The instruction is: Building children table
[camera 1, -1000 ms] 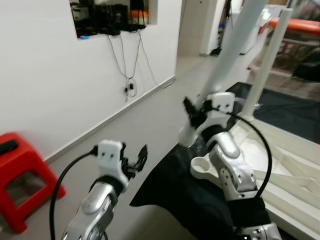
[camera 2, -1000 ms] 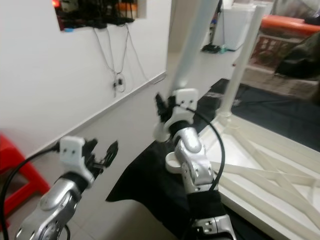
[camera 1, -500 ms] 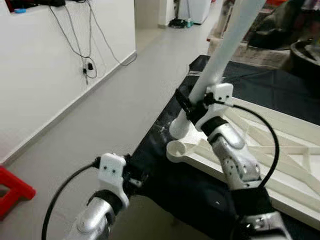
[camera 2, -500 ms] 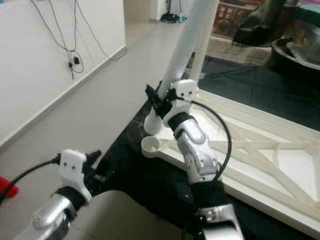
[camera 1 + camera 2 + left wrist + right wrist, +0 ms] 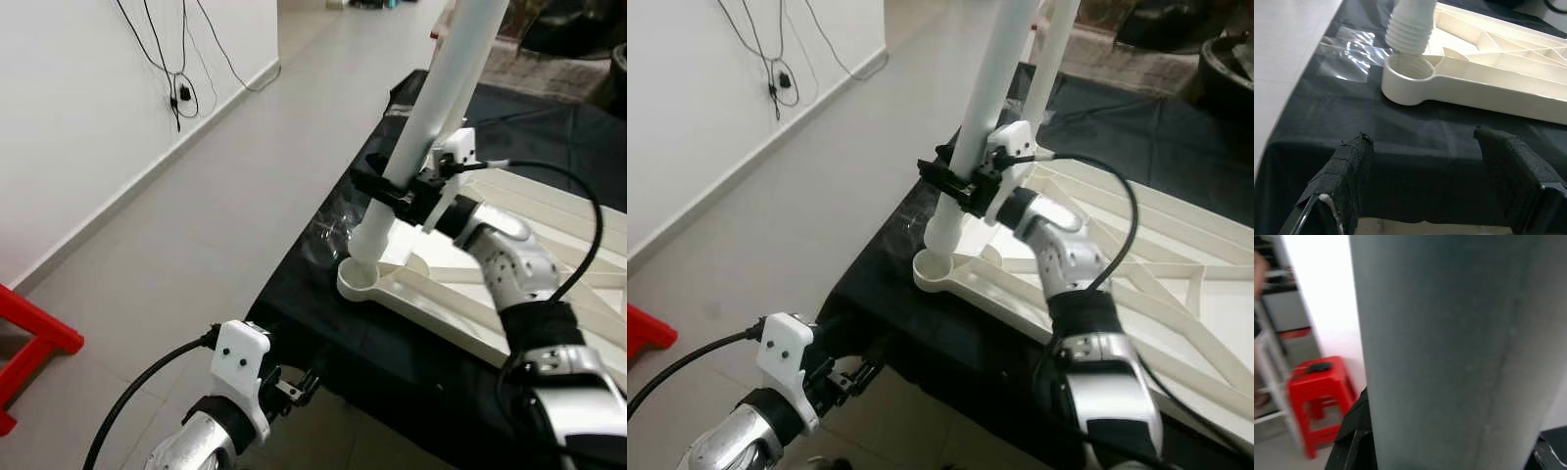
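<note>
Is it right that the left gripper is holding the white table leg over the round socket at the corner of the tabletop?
Not quite: the right gripper holds the white table leg over the round socket, as the left eye view shows. The left gripper hangs open, lower down.

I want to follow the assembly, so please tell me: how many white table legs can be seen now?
2. One leg is held by the right gripper, its threaded end just above the corner socket. A second leg stands behind it. Others may be out of frame.

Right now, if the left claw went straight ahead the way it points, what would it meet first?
Probably the black cloth just ahead of the open left claw, then the tabletop's round corner socket; depth is hard to judge.
</note>
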You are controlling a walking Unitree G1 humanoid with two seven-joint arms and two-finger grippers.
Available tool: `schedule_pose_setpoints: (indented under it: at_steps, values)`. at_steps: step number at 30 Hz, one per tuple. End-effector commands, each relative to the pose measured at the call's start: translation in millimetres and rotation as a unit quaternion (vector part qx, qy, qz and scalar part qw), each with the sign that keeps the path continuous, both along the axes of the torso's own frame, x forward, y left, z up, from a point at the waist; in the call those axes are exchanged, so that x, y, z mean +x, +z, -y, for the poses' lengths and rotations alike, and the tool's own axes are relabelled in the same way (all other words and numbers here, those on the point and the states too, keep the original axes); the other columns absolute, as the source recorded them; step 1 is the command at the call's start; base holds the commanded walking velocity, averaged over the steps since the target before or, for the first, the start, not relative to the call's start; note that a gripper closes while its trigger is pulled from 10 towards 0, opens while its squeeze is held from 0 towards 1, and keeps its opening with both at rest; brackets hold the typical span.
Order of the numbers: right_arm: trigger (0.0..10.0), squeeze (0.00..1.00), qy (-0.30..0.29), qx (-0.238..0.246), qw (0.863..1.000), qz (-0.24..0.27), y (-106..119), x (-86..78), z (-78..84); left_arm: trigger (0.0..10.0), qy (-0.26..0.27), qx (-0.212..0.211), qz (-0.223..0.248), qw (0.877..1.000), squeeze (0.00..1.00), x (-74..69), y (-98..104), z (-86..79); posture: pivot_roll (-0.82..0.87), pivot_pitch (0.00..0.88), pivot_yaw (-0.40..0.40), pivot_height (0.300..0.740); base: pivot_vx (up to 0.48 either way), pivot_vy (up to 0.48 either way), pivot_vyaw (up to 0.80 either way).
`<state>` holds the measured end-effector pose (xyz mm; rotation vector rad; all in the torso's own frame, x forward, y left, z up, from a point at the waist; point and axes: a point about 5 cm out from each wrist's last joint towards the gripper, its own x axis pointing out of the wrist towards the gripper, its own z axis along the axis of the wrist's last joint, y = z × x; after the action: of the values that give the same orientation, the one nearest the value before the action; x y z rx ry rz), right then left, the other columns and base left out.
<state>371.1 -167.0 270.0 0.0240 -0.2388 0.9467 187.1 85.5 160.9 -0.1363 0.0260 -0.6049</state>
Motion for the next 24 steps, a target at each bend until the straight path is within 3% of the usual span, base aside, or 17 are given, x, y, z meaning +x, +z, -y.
schedule_pose_setpoints:
  at_steps: [1, 6, 9, 15, 24]
  values:
    - [10.0, 0.0, 0.041, 0.01, 0.999, -0.003, 4, -2.1, 2.7, 10.0, -0.001, 0.002, -0.015, 1.0, 0.0, -4.9, -3, 0.2, 0.14, 0.279, -0.05, 0.74, 0.0, 0.0, 0.0]
    - [10.0, 0.0, 0.137, 0.022, 0.99, -0.002, 12, -12.6, 6.2, 10.0, 0.005, -0.004, -0.031, 0.999, 0.0, -7.9, -6, -0.7, 0.14, 0.275, -0.05, 0.74, 0.0, 0.0, 0.0]
    - [10.0, 0.0, 0.164, 0.018, 0.986, -0.001, 12, -15.8, 5.7, 10.0, 0.007, -0.01, -0.036, 0.999, 0.0, -7.5, -6, -0.5, 0.13, 0.272, -0.048, 0.74, 0.0, 0.0, 0.0]
    - [10.0, 0.0, 0.176, -0.006, 0.984, -0.005, 2, -13.7, 4.6, 10.0, 0.006, -0.005, -0.034, 0.999, 0.0, -8.4, -6, 0.8, 0.13, 0.267, -0.052, 0.74, 0.0, 0.0, 0.0]
    - [10.0, 0.0, 0.193, -0.006, 0.981, -0.009, -5, -13.5, 3.7, 10.0, 0.007, -0.003, -0.035, 0.999, 0.0, -10.6, -5, 1.3, 0.13, 0.266, -0.053, 0.74, 0.0, 0.0, 0.0]
